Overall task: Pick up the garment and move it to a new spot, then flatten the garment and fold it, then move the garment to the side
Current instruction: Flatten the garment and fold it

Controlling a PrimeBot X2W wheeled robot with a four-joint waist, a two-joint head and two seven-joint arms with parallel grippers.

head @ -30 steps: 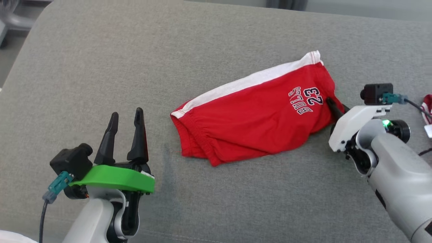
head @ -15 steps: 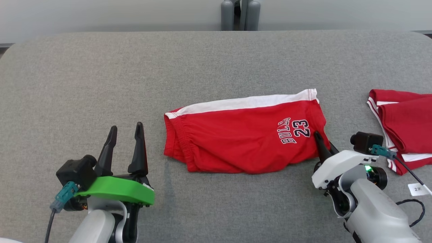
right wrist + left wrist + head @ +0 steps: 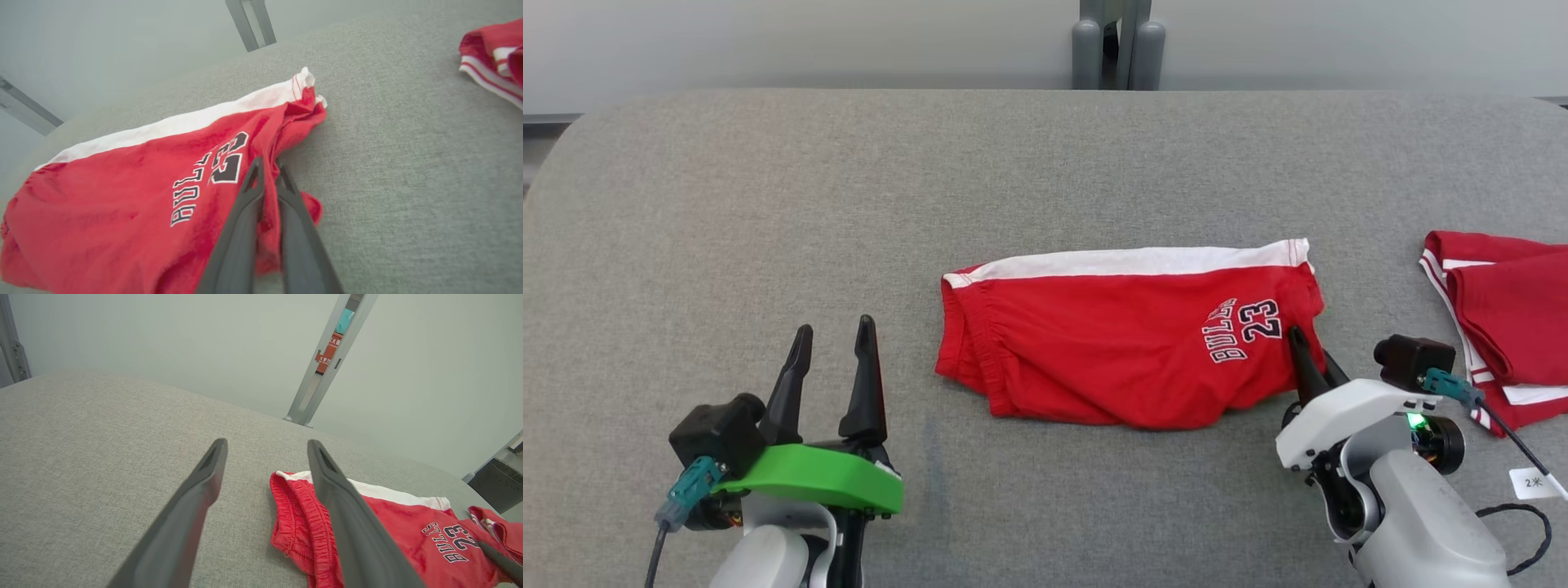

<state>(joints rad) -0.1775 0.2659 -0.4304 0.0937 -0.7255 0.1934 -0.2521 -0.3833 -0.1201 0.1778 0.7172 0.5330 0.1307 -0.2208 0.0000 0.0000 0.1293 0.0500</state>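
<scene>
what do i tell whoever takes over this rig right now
left gripper: open, empty, to the left of the shorts and not touching them.
right gripper: shut on the shorts' hem end, beside the 23 print.
shorts: mid-table, lying fairly flat, apparently folded in half, waistband toward the left gripper. A second red garment lies at the right edge.
Done: looks folded once.
Left: probably any further fold, then moving the shorts aside.
</scene>
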